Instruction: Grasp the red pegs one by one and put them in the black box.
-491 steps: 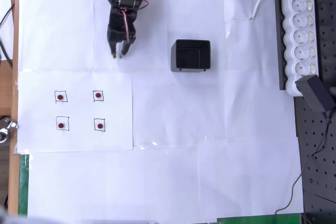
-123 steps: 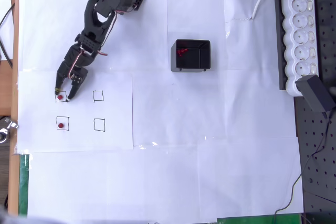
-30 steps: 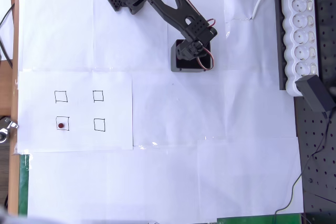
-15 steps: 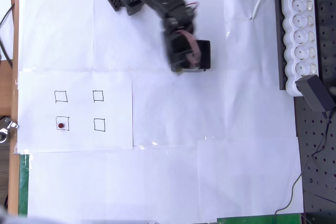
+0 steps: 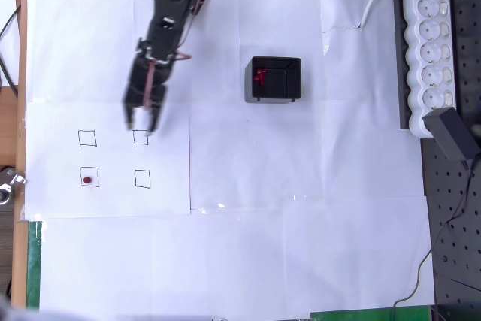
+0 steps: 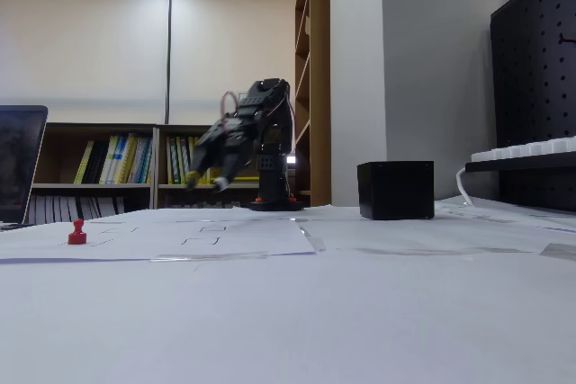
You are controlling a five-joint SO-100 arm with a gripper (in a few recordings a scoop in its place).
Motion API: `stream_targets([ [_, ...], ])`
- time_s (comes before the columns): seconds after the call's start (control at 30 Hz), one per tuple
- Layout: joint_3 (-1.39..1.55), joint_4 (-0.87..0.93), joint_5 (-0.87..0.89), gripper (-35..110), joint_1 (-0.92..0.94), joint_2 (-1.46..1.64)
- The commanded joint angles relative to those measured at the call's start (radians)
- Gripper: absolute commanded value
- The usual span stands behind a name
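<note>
One red peg (image 5: 88,180) is left, lower left in the overhead view; others lie in the black box (image 5: 276,79). Empty pincer (image 5: 138,121), parted, should descend straddling it, then close.

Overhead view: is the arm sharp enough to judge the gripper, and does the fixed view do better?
Overhead view: the black two-finger gripper is smeared by motion blur, while the last small dark-red peg and the square black plastic box stay crisp. Fixed view: the gripper is blurred too and dark against the bookshelf.
</note>
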Motion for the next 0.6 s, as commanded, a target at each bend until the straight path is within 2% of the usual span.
stream_targets([
  [0.0,0.179,-0.183,-0.044,15,0.048,0.184],
  [0.23,0.408,-0.21,-0.115,15,0.074,0.422],
  [0.57,0.627,-0.195,-0.153,15,0.032,0.598],
])
